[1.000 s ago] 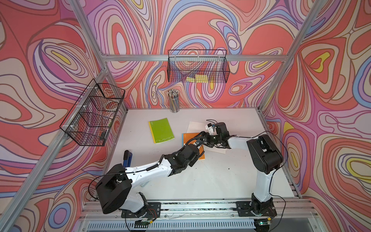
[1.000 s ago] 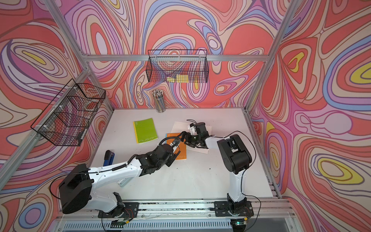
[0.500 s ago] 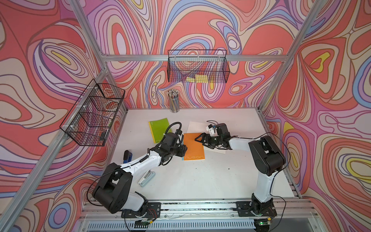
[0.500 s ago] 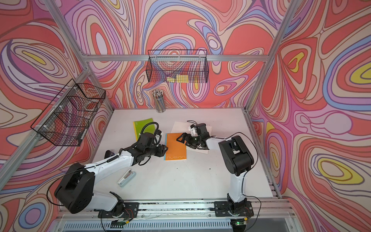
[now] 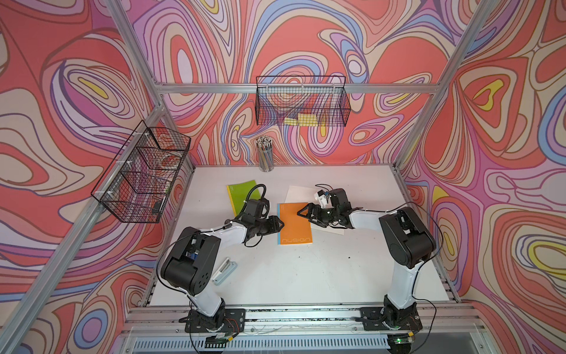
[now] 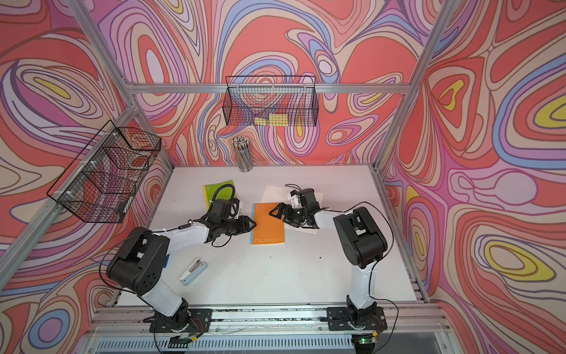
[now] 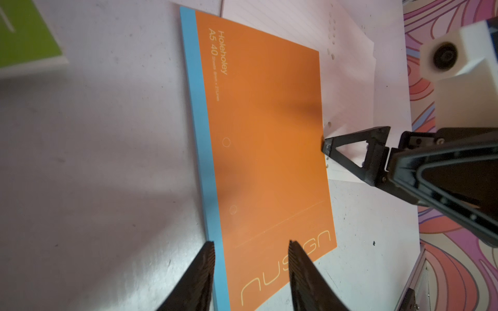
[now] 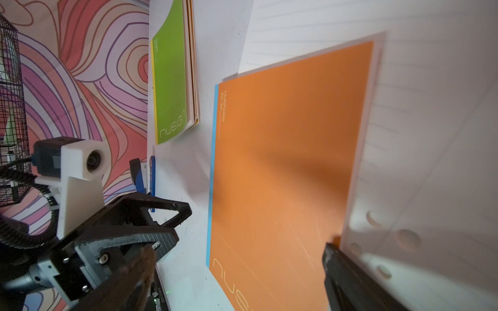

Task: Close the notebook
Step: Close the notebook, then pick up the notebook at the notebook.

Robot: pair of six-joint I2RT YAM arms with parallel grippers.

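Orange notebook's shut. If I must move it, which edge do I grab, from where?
Pinch the orange notebook at its blue spine edge, from the left, with the left gripper. It lies flat, so only an edge is graspable; this one rests on bare table, while the opposite edge overlaps loose sheets that would likely get caught.

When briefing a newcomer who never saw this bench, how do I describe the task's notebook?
On the white tabletop, look centre, in front of the metal cup of pencils. The orange-covered notebook with a blue spine strip lies flat there, overlapping loose white sheets; the neighbouring notebook is green.
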